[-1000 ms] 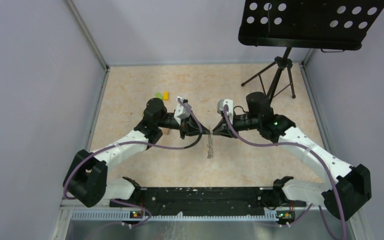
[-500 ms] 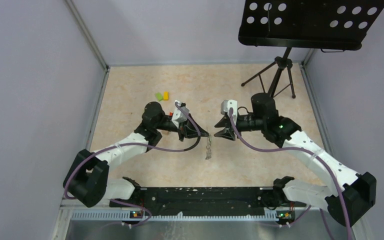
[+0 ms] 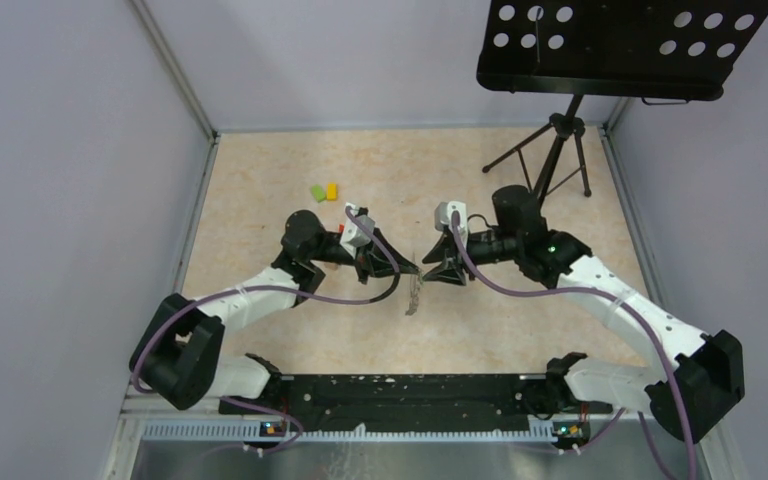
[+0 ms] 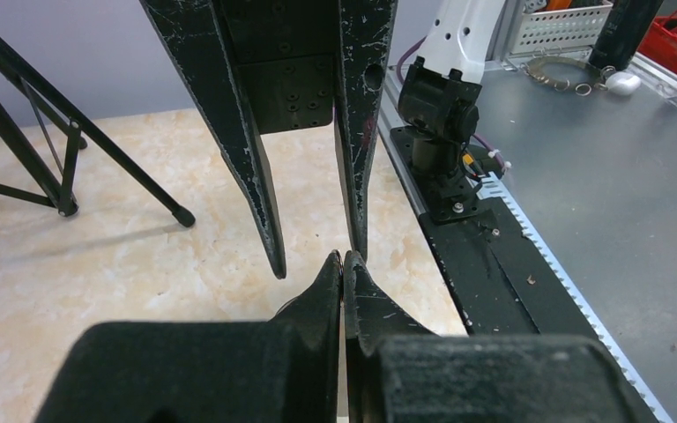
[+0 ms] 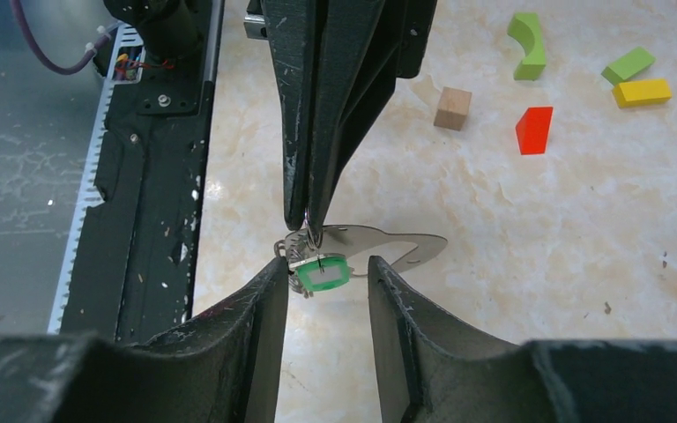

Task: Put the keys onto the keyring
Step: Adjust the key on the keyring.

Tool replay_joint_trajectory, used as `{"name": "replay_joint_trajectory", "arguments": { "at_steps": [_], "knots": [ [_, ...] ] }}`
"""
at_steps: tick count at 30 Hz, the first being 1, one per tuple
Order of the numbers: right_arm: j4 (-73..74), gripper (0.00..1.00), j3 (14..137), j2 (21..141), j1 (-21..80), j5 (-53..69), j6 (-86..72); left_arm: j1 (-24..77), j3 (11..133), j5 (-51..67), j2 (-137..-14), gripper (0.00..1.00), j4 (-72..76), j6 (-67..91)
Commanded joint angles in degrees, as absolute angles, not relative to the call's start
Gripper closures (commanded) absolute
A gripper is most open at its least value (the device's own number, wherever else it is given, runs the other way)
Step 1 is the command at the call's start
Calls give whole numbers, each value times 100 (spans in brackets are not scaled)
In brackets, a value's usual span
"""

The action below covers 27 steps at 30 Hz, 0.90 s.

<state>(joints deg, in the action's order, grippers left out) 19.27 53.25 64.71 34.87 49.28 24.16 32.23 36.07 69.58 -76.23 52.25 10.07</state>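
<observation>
The left gripper point(image 5: 309, 231) is clenched, its two black fingers pressed tip to tip. In the right wrist view those tips pinch a thin wire loop, which I take to be the thin dark oval keyring point(image 4: 293, 303). Too little of the loop shows to be certain.

Just below that pinch hangs the small silver-grey metal key with the bright green plastic tag point(image 5: 322, 272). A flat silver-grey key point(image 5: 388, 245) fans out beside the tag, on the side away from the arm bases. From above, the bunch dangles over the beige marbled tabletop point(image 3: 290, 160).

The right gripper point(image 5: 326, 259) is released, its jaws standing apart on either side of the green tag. One finger is close beside the tag, but neither grips it.

The arrangement looks deliberate. One arm pins the ring in the air so it cannot swing or turn. That lets the other work the keys from the facing side, with the tag offering the easiest hold.

Judging from this, the green-tagged key is already hanging from the loop. Whether the flat key is threaded on or only resting against it cannot be told.
</observation>
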Motion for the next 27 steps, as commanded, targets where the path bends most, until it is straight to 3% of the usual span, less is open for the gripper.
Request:
{"name": "replay_joint_trajectory", "arguments": {
  "at_steps": [1, 10, 21, 27],
  "knots": [
    [1640, 63, 5474, 6515, 3590, 5133, 2404, 3207, 3586, 6976, -7660, 100, 5700, 1123],
    [1620, 72, 5510, 6574, 3634, 5124, 2375, 3204, 3561, 6976, -7708, 100, 5731, 1152],
    [1617, 74, 5544, 6579, 3690, 5169, 2338, 3205, 3558, 6950, -7753, 100, 5723, 1134],
    [1624, 84, 5566, 6601, 3728, 5186, 2329, 3201, 3559, 6943, -7785, 100, 5736, 1134]
  ]
}}
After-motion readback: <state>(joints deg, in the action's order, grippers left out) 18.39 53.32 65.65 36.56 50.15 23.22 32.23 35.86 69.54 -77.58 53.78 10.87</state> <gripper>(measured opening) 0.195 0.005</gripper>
